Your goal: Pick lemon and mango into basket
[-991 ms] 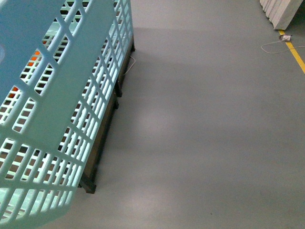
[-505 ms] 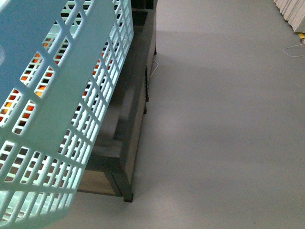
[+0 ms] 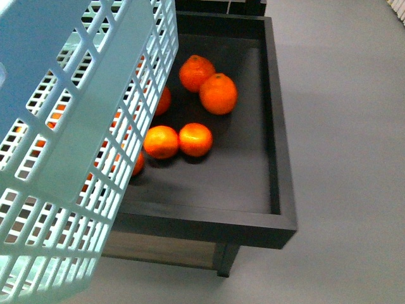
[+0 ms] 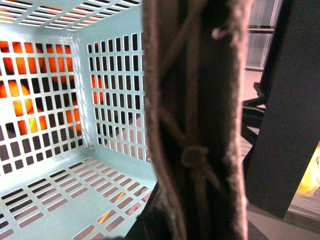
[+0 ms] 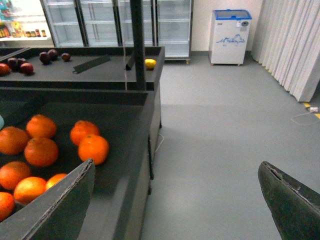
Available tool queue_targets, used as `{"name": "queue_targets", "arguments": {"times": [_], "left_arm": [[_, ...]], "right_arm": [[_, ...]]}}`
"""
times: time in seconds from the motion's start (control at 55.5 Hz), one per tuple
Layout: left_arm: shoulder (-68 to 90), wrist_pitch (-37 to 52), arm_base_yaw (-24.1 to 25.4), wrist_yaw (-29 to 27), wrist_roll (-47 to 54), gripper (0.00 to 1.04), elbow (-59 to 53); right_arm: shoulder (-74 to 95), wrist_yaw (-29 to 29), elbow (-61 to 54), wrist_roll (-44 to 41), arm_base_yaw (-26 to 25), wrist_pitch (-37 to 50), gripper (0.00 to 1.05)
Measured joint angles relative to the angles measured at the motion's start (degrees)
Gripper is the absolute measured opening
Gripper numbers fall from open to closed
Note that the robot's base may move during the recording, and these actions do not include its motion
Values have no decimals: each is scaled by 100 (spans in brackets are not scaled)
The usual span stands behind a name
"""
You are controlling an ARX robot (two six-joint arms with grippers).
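Observation:
The light teal basket (image 3: pixel 69 126) fills the left of the front view, held up close to the camera and tilted. In the left wrist view I see its slotted inside (image 4: pixel 65 165) and its ribbed brown-grey handle (image 4: pixel 195 100) right against the camera. My left gripper (image 4: pixel 165 227) is shut on that handle and mostly hidden by it. My right gripper (image 5: pixel 177 167) is open and empty over the grey floor, beside the tray's edge. A small yellow fruit, apparently the lemon (image 5: pixel 150 63), lies on a farther dark tray. The mango is out of view.
A dark tray table (image 3: pixel 278 190) holds several oranges (image 3: pixel 218 93), also in the right wrist view (image 5: pixel 93 148). Dark red fruits (image 5: pixel 19 65) lie on the farther tray. Glass fridges (image 5: pixel 100 20), a chest freezer (image 5: pixel 230 35) and curtains (image 5: pixel 295 45) stand behind. Grey floor (image 3: pixel 348 126) lies to the right.
The front view has swung: the floor gave way to the dark tray table, and some of its oranges now show in full. The basket keeps its place in the frame.

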Motion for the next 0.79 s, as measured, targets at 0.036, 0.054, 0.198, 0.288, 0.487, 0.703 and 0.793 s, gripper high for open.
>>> {"name": "queue_targets", "arguments": {"times": [0.036,0.054,0.198,0.288,0.487,0.703,0.793], "left_arm": [[0,0,0,0,2,4,0],[0,0,2,-2,0,4,0],[0,0,0,2,2,4,0],[0,0,0,0,2,4,0],[0,0,0,-2,2,4,0],[0,0,0,0,4,4,0],[0,0,0,2,2,4,0]], "right_arm": [[0,-13,0,-2,0,0,96],[0,-11,0,0,2,0,96],[0,-4,0,-2,0,0,96],[0,4,0,-2,0,4,96],[0,0,0,0,0,0,96],[0,7,0,-2,0,0,96],[2,0,0,-2,0,0,96]]}}
